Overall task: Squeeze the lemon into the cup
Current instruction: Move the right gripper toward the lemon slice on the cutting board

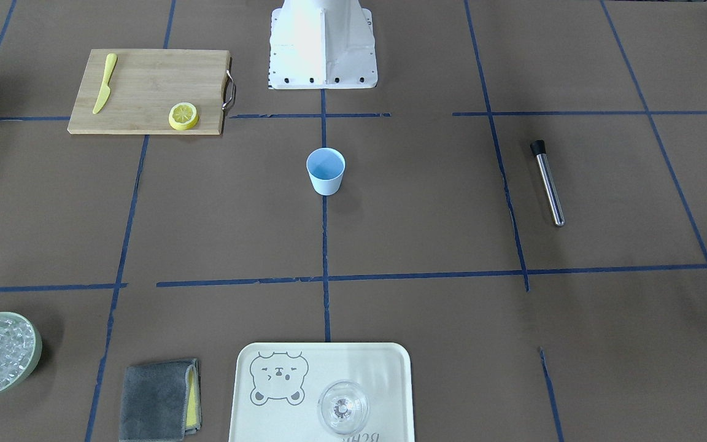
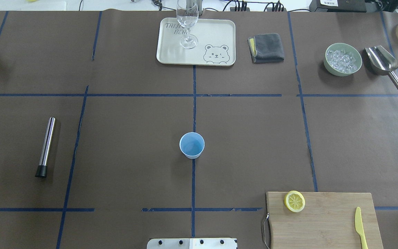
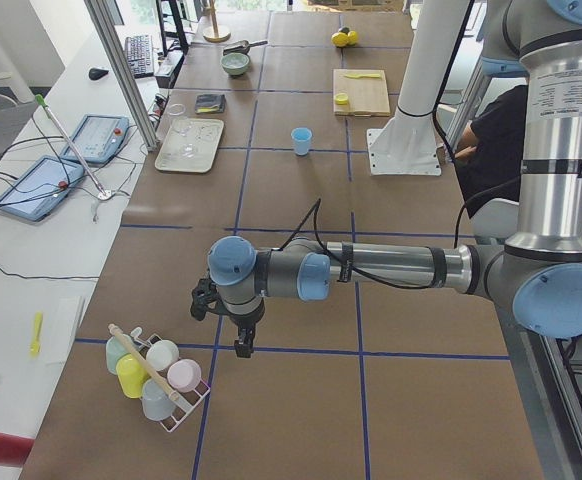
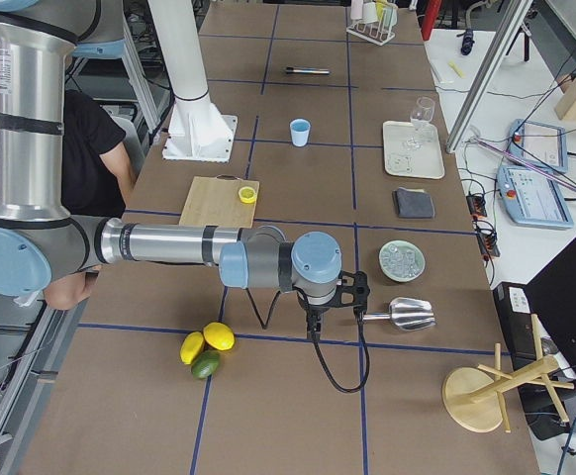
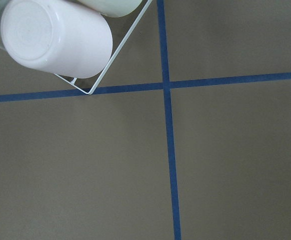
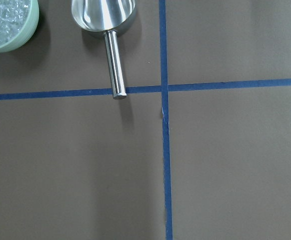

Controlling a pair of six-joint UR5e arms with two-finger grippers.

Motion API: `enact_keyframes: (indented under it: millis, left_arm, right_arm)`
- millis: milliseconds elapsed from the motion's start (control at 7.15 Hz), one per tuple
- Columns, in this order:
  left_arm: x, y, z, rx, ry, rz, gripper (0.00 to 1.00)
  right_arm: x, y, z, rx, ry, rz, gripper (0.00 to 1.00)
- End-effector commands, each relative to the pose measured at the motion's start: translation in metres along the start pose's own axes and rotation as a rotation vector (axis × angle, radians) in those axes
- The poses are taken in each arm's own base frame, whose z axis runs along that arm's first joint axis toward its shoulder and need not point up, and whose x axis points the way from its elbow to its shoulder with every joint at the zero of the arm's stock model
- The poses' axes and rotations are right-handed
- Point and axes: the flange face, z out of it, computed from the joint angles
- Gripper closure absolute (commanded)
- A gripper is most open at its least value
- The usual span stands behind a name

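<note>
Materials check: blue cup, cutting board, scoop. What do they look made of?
Blue cup: likely plastic, matte; opaque even colour, no glare.
Cutting board: wood, possibly bamboo; pale striped grain.
Scoop: metal, probably stainless steel; bright brushed sheen with reflections.

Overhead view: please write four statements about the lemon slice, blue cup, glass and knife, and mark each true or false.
1. The yellow round lemon slice lies on the wooden cutting board. True.
2. The light-blue plastic cup lies on its side. False: it stands upright.
3. The clear stemmed glass stands on the cream bear-printed tray. True.
4. The yellow plastic knife rests on the tray. False: it lies on the cutting board.
</note>
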Motion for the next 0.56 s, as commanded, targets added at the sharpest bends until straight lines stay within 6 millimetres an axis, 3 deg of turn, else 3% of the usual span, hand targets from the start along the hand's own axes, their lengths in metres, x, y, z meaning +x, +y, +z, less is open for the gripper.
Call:
enact_keyframes:
  millis: [0,140,419]
  left_arm:
    - [0.001,0.001,-0.001,0.001,0.001,0.001,0.00]
    - [0.003,0.000,-0.004,0.008,0.000,0.006,0.00]
    - [0.007,-0.001,-0.008,0.015,0.000,0.012,0.00]
  right_arm:
    - [-0.004,-0.003,-0.003,0.007,0.001,-0.004,0.00]
    - [-0.008,-0.006,-0.004,0.009,-0.002,-0.006,0.00]
    - [-0.042,-0.020,0.010,0.009,-0.013,-0.087,0.00]
